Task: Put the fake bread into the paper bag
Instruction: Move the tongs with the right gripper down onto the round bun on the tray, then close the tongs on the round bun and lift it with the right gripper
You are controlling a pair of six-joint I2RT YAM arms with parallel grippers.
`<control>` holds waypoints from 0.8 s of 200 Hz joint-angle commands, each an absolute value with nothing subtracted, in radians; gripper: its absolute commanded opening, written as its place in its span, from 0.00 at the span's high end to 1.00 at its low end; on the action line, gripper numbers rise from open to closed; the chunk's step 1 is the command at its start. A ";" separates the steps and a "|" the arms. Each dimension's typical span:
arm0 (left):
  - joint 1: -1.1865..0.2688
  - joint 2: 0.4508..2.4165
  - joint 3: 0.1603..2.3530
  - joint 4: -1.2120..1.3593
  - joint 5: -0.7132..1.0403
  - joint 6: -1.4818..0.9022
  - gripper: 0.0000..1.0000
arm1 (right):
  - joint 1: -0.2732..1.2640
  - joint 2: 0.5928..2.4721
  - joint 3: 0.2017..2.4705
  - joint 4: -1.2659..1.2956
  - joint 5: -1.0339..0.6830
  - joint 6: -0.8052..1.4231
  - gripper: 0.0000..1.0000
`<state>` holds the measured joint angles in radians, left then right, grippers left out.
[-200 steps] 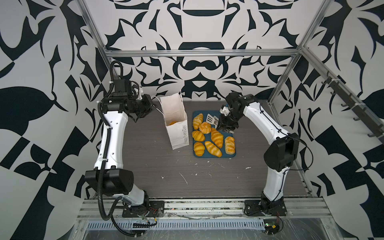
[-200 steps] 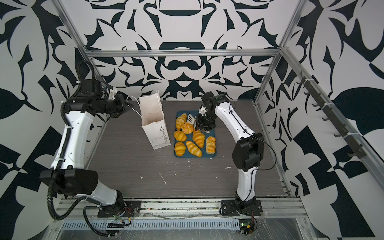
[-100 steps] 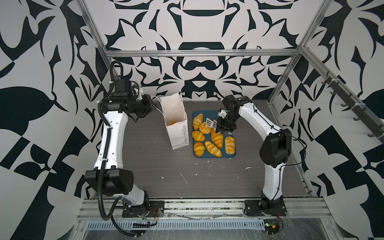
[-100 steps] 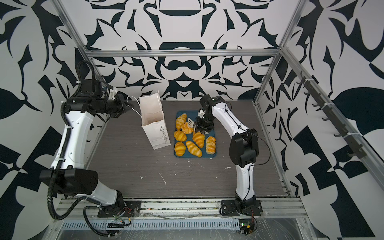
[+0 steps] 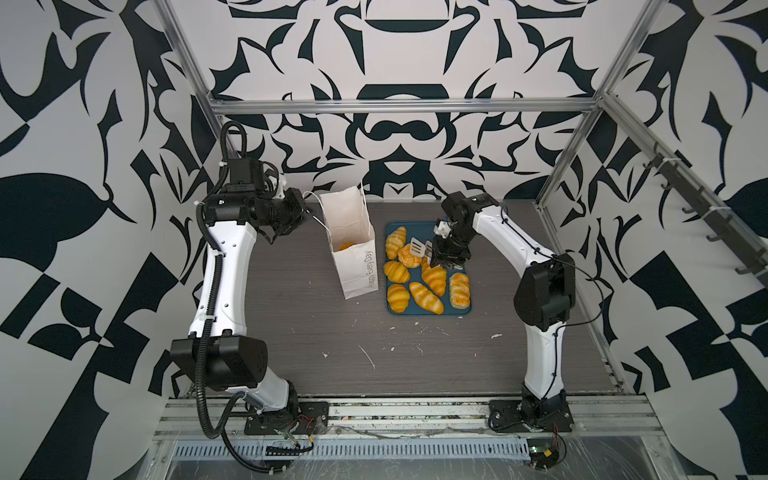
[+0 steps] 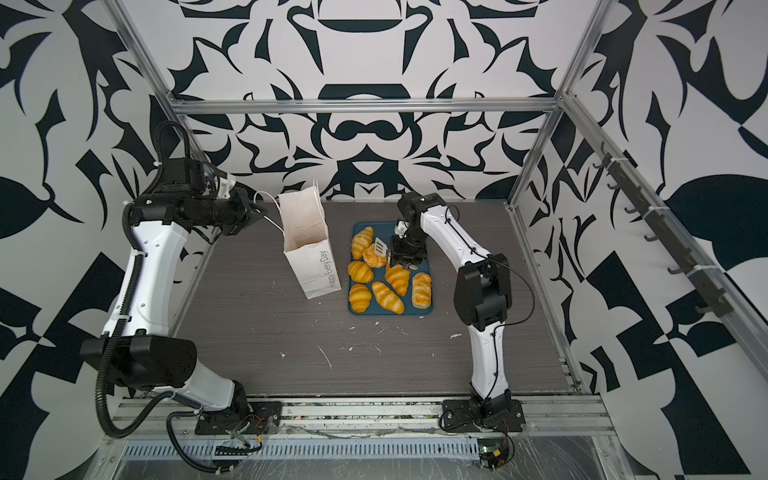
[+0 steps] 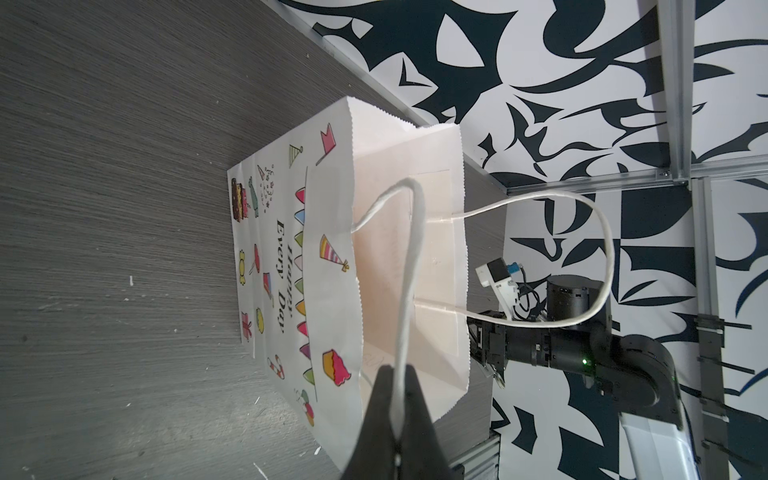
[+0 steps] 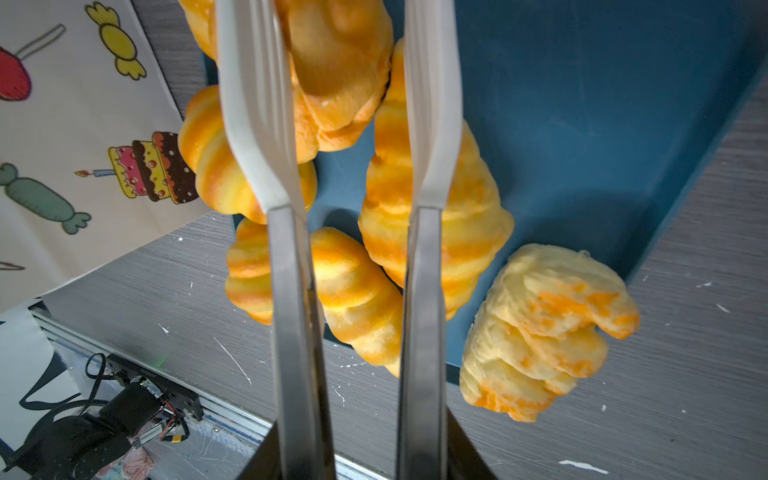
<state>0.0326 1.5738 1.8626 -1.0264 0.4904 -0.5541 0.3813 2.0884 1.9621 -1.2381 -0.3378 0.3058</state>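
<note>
Pick step. Left gripper [image 7: 397, 386] clamped on handle [image 7: 409, 257] of paper bag [image 7: 274, 257]. Right gripper [image 5: 442, 257] grips tongs [image 8: 291, 311], blades apart around bun [image 8: 336, 62]. Next, likely: squeeze, lift.

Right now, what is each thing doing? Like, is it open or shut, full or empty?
Paper bag: standing up, top open, one bread inside.
Cord handle: pinched and pulled to the side.
Left gripper: shut on the cord handle.
Right gripper: part open, holding the tongs.
Tongs: open, tips over the round bun.
Blue tray: lying flat, seven breads on it, the bun included.
</note>
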 commanded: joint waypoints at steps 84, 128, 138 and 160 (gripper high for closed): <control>0.036 1.589 1.903 -1.037 0.495 -0.563 1.00 | 0.390 2.054 1.994 -1.183 -0.372 0.256 0.67; 0.035 1.585 1.895 -1.036 0.494 -0.563 1.00 | 0.390 2.026 1.978 -1.172 -0.369 0.259 0.74; 0.035 1.583 1.893 -1.035 0.494 -0.564 1.00 | 0.391 2.016 1.973 -1.172 -0.365 0.259 0.75; 0.035 1.583 1.887 -1.032 0.496 -0.567 1.00 | 0.390 1.989 1.959 -1.172 -0.353 0.261 0.76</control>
<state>0.0326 1.5829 1.8759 -1.0222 0.4904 -0.5545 0.3836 2.0827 1.9606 -1.1995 -0.3431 0.2737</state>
